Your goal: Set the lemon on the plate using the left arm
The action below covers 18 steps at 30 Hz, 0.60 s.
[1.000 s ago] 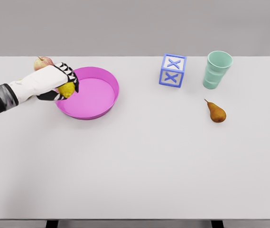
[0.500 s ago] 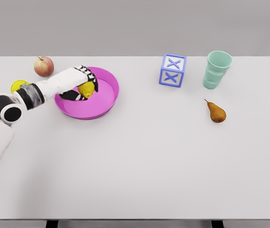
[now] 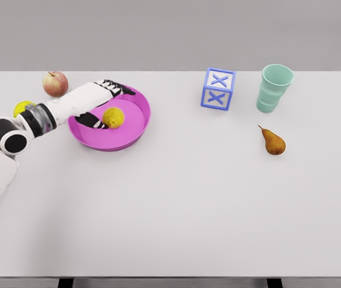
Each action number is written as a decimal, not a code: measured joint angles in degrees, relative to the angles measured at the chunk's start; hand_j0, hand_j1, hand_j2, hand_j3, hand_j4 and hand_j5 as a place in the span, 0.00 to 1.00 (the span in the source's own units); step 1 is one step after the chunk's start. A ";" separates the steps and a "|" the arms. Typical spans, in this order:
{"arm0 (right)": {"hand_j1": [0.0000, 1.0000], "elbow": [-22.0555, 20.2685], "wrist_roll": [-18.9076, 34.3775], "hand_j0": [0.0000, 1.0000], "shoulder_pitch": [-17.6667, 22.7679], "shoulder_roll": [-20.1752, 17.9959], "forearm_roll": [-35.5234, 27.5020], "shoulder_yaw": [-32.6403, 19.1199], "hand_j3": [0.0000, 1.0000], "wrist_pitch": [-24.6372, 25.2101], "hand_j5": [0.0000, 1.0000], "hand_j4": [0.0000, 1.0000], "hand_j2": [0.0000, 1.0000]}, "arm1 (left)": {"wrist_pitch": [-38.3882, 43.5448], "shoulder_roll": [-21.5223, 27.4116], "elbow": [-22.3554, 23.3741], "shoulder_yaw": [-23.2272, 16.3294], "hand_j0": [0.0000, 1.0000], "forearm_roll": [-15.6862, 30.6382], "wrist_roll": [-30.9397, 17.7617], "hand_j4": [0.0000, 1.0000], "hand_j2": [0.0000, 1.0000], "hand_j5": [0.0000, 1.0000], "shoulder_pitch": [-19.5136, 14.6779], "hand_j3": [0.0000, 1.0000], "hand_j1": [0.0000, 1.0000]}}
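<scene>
Head view: lemon (image 3: 113, 117) on pink plate (image 3: 135, 127); left robot hand (image 3: 101, 99) above, fingers spread wide, empty; yellow object (image 3: 21, 108) half hidden behind forearm

The left arm (image 3: 14, 135) partly hides a small yellow object (image 3: 22, 107) behind it.

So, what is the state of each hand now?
Left hand: open, over the pink round plate; yellow lemon released.
Right hand: not in view.

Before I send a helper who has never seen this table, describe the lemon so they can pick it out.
Find the pink plate at the table's far left. The lemon lies inside it, just beside the left hand with its fingers open. Unlike the red apple behind the plate, it is yellow and in the dish.
</scene>
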 measured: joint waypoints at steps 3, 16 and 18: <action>1.00 -0.02 0.00 1.00 0.00 0.00 0.00 0.00 1.00 0.00 1.00 1.00 1.00 | -0.01 2.68 -7.17 1.83 1.00 2.77 0.02 1.00 1.00 1.00 4.66 1.00 1.00; 1.00 0.01 0.00 1.00 0.00 0.00 0.00 0.00 1.00 0.00 1.00 1.00 1.00 | 0.06 16.57 -23.29 12.64 1.00 21.06 -0.03 1.00 1.00 1.00 19.60 1.00 1.00; 1.00 0.00 0.00 1.00 0.00 0.00 0.00 0.00 1.00 0.00 1.00 1.00 1.00 | 0.06 17.08 -23.40 13.03 1.00 21.49 -0.03 1.00 1.00 1.00 19.78 1.00 1.00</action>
